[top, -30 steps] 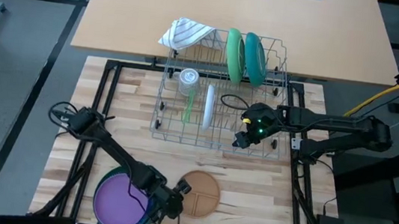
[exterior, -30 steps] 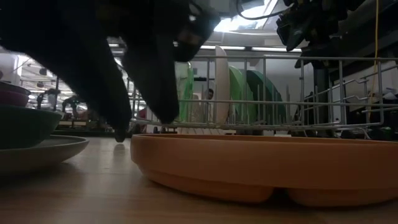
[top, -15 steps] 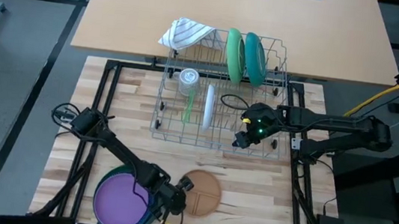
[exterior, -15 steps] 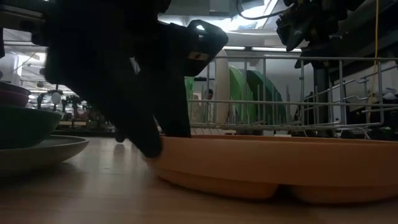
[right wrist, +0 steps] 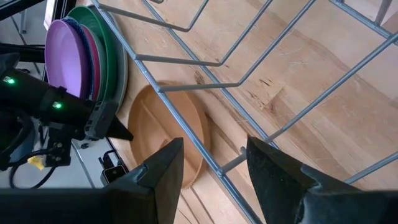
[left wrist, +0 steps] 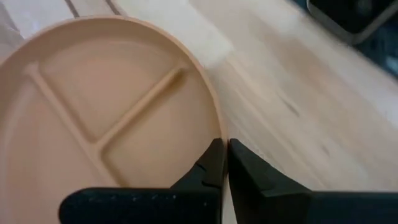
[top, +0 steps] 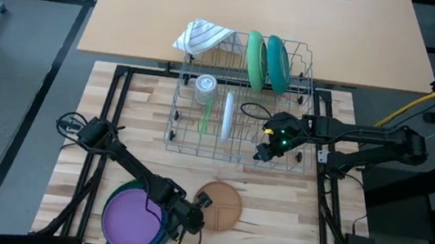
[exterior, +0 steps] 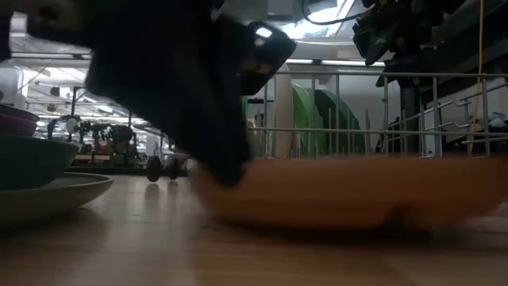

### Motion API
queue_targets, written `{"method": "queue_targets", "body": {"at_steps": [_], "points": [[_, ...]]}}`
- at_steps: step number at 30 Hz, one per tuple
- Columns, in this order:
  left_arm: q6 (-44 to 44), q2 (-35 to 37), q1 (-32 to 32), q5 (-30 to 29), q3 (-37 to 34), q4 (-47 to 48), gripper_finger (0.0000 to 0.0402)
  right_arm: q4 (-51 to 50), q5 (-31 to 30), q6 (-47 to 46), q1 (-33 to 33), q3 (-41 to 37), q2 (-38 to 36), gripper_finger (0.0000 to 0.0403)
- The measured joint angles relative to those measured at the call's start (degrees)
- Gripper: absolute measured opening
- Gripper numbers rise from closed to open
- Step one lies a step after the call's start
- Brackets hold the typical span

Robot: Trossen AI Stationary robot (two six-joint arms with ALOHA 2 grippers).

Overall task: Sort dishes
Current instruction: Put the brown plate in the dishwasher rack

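Note:
A tan divided plate [top: 220, 207] lies flat on the wooden table near its front edge. My left gripper [left wrist: 225, 149] is shut on that plate's rim at the near left. Left of it sits a stack of dishes topped by a purple plate [top: 132, 219]. In the wire rack [top: 235, 145] farther back, a green plate [top: 255, 59], a teal plate [top: 277, 63] and a white plate [top: 227, 115] stand on edge. My right gripper [right wrist: 211, 168] hangs open above the rack's near right corner, holding nothing. My left gripper pinches the tan plate's raised rim [left wrist: 214, 127] at the plate's near-left side. One finger is inside the rim and one [left wrist: 249, 171] is outside it. The fingers slant down from the table's left. In the low view the plate is a blur; whether it is still on the wood I cannot tell.
The rack also holds a clear glass [top: 205, 84], and a striped cloth [top: 203, 36] hangs over its far left corner. A black frame [top: 116, 110] edges the table. Bare wood lies between the rack and the tan plate.
My left gripper has moved a little toward the tan plate and down. It has shut on the plate's rim, one finger going inside. In the low view the plate now shows blurred and slightly shifted.

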State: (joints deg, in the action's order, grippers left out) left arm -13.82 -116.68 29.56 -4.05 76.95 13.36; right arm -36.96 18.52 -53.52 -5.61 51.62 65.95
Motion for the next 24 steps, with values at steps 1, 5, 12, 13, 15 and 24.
{"method": "queue_targets", "body": {"at_steps": [1, 5, 12, 13, 15, 24], "points": [[0.4, 0.0, 0.0, 0.0, 0.0, -1.2, 0.0004, 0.0, 0.0, 0.0, 0.0, 0.0, 0.0, 0.0179], [4.4, 0.0, 0.0, -0.3, 0.0, -7.4, 0.0002, 0.1, 0.0, 0.0, 0.0, 0.0, 0.0, 0.0179], [15.6, 0.0, 0.0, -2.5, 0.0, -18.3, 0.0001, 4.1, 0.9, 4.4, 0.0, 0.0, -3.4, 0.0179], [17.1, 0.1, 0.1, -2.5, 0.0, -19.6, 0.0001, 4.8, 1.0, 4.9, 0.0, 0.0, -4.3, 0.0179], [19.7, 0.1, 0.1, -2.6, 0.0, -21.9, 0.0001, 6.5, 1.0, 6.2, 0.0, 0.0, -6.7, 0.0179], [31.5, 0.1, 0.1, -7.8, 0.0, -38.6, 0.0, 7.1, -3.6, 12.3, 0.0, 0.0, -20.9, 0.0179]]}}
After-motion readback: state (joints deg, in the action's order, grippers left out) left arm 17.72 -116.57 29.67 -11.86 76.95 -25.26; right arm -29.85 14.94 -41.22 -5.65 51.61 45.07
